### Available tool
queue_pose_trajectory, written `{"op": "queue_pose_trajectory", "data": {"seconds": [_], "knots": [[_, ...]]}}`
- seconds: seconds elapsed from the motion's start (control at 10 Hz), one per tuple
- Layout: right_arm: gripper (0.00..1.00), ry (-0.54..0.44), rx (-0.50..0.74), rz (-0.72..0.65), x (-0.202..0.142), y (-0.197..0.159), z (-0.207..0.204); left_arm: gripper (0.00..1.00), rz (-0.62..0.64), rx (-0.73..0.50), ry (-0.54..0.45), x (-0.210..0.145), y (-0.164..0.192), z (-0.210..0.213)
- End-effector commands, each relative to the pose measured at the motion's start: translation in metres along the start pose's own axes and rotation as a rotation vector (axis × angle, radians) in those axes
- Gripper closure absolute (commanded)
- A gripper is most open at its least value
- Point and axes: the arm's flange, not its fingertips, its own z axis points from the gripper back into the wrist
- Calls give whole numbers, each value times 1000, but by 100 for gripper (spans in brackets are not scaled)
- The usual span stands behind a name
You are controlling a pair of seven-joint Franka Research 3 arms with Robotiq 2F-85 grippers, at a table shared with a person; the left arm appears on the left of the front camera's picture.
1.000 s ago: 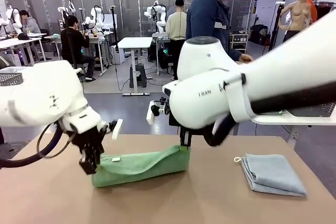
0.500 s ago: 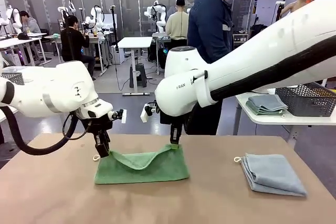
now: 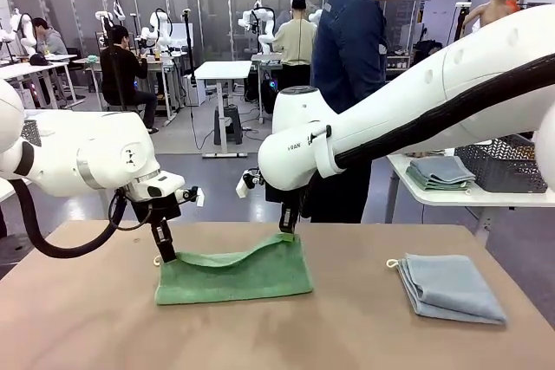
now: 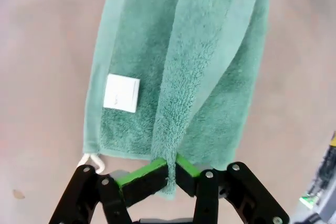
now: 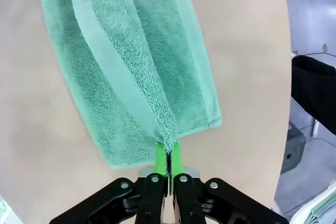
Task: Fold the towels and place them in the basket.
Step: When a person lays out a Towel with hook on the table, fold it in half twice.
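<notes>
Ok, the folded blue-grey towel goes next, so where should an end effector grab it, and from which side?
Probably from above, at the edge of the blue-grey towel by its white loop, where the folded layers show stacked: pinching there catches them all. It lies flat on the table, so a sideways approach would likely just push it.

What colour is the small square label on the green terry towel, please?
The label is white, best seen in the left wrist view.
</notes>
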Motion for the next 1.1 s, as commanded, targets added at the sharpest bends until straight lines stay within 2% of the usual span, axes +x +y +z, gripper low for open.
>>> {"op": "queue_pose_trajectory", "data": {"seconds": [0.0, 0.2, 0.7, 0.8, 0.9, 1.0], "knots": [[96, 28, -25, -21, 7, -7, -6, 100, 13, -2, 9, 3, 8, 2], [96, 41, -32, -18, 7, -10, -14, 100, -92, 19, 8, -1, 11, -3], [96, 26, -36, -27, 6, -14, -22, 100, -119, 93, 34, -6, 12, -6], [83, 19, -40, -25, 7, -13, -23, 91, -122, 92, 33, -5, 11, -7], [61, 15, -52, -26, 7, -12, -22, 76, -128, 89, 28, -6, 10, -8], [48, 15, -56, -25, 8, -12, -21, 64, -134, 90, 25, -5, 8, -8]]}}
